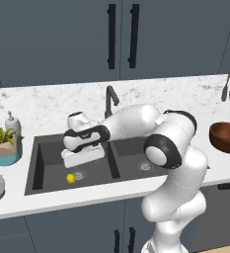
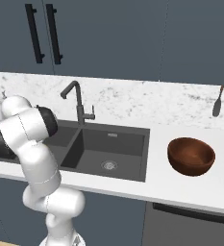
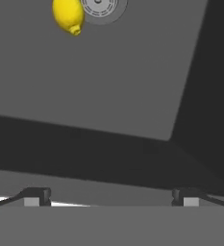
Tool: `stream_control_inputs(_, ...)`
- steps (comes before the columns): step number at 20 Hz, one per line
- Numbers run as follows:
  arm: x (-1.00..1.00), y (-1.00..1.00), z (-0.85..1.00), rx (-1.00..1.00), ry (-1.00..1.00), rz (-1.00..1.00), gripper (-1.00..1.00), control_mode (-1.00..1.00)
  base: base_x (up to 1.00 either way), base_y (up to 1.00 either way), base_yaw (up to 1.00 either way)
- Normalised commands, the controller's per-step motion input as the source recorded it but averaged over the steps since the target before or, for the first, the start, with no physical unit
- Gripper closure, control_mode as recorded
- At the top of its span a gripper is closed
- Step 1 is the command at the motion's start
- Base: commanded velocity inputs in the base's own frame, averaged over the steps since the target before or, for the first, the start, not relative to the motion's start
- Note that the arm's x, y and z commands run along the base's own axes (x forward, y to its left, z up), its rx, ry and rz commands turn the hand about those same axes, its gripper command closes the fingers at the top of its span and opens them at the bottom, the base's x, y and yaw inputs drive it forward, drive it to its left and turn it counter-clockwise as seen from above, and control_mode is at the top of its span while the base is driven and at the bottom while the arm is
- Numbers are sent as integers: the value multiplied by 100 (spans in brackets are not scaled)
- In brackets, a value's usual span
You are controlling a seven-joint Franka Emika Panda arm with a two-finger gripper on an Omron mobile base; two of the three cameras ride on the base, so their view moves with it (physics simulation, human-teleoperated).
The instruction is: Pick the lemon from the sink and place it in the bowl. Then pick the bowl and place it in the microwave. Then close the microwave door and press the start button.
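first step, reaching for the lemon point(image 3: 68, 16) — it lies in the sink's point(image 1: 37, 163) left basin beside the drain, about 11 o'clock from the wide-open, empty gripper point(image 3: 108, 197), which probably must drop further.

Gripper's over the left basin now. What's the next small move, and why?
Probably ease the open gripper forward and down toward the lemon. The lemon lies on the floor of the left basin of the sink, beside the drain. In the hand view it sits at the top edge, well off the line between the fingertips, so the gripper needs centering over it before closing.
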Motion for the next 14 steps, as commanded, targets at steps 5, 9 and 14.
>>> stream_control_inputs(5,0,28,-16,-4,0,-5,-100,-100,0,0,0)
stream_control_inputs(9,0,16,-18,-3,0,-4,-100,-100,0,0,0)
stream_control_inputs(14,0,1,-34,-1,-6,0,-100,-100,0,0,0)
